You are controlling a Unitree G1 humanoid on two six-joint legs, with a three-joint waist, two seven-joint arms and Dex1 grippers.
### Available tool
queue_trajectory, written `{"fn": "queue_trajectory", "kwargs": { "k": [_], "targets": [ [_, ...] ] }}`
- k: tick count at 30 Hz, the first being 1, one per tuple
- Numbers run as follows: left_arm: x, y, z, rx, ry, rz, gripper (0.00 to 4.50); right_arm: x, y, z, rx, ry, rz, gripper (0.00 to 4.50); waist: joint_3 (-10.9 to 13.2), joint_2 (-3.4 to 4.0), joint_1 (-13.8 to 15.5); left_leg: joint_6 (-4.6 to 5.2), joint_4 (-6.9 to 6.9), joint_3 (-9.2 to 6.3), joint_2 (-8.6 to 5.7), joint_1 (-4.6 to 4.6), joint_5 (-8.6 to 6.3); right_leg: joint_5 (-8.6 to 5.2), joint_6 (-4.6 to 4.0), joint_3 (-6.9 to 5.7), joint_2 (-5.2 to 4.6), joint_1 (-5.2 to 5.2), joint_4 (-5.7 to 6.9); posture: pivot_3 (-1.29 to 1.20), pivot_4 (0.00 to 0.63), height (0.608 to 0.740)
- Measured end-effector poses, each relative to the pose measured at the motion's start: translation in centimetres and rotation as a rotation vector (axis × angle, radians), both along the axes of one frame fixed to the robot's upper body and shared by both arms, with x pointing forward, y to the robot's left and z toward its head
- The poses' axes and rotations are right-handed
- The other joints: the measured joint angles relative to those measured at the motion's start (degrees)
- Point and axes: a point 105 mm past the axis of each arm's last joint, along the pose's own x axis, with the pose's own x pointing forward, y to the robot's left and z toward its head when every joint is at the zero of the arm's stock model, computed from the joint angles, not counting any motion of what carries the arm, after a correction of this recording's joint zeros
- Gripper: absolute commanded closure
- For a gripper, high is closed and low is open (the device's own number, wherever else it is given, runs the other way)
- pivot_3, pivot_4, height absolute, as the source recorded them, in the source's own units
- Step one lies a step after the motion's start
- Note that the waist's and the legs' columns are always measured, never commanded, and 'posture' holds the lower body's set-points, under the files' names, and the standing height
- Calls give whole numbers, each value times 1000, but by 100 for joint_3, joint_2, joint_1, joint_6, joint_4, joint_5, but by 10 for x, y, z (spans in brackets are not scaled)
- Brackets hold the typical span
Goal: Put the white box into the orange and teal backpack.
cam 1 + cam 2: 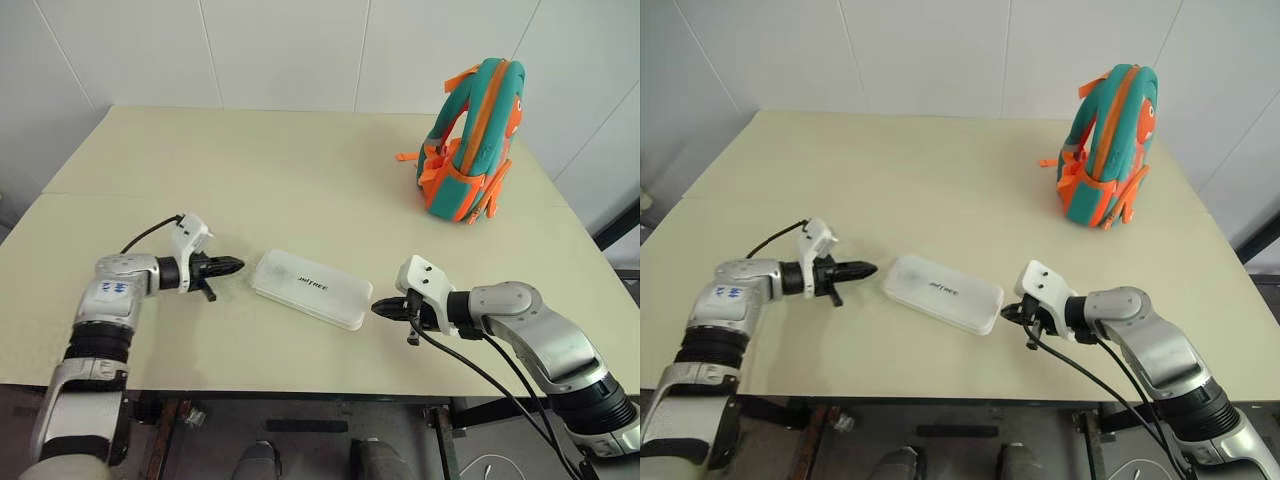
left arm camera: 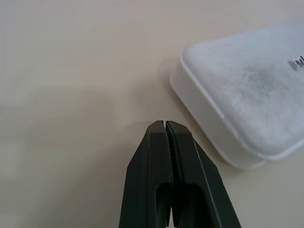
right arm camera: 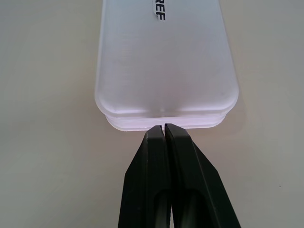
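The white box (image 1: 308, 289) lies flat on the table (image 1: 300, 180) near the front edge, its long axis slanting a little, with small dark lettering on its lid. The left gripper (image 1: 232, 266) sits just beside the box's left short end, its two black fingers pressed together and holding nothing; a narrow strip of bare table separates the tips from the box's rounded corner (the left wrist view shows that gap plainly). The right gripper (image 1: 380, 308) points at the box's opposite short end, its fingers likewise shut and empty, their tips right at the middle of that end; whether they actually touch the edge I cannot tell. So the box lies between the two closed claws, end to end. The orange and teal backpack (image 1: 470, 140) stands upright well beyond the box, toward the table's far right corner.
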Motion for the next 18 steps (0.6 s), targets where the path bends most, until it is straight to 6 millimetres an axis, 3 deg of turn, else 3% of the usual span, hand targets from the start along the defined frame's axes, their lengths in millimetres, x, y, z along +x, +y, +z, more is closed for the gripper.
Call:
{"fn": "queue_trajectory", "kwargs": {
  "k": [6, 18],
  "targets": [
    [3, -15, -5, -28, 12, -56, 4421, 1, -1, -1, -1, 1, -5, 4419, 0, 0, -35, 0, -3, 3, 2, 0, 0, 0, 1, 0, 2, -5, 1, 0, 150, 740],
    [-12, -16, -6, -1, 59, -143, 4421, -1, -1, -3, 4, 21, -7, 4419, 0, 0, -32, -1, -3, 3, 2, -1, -1, -1, 0, 2, 1, -4, 0, 0, 150, 740]
  ]
}}
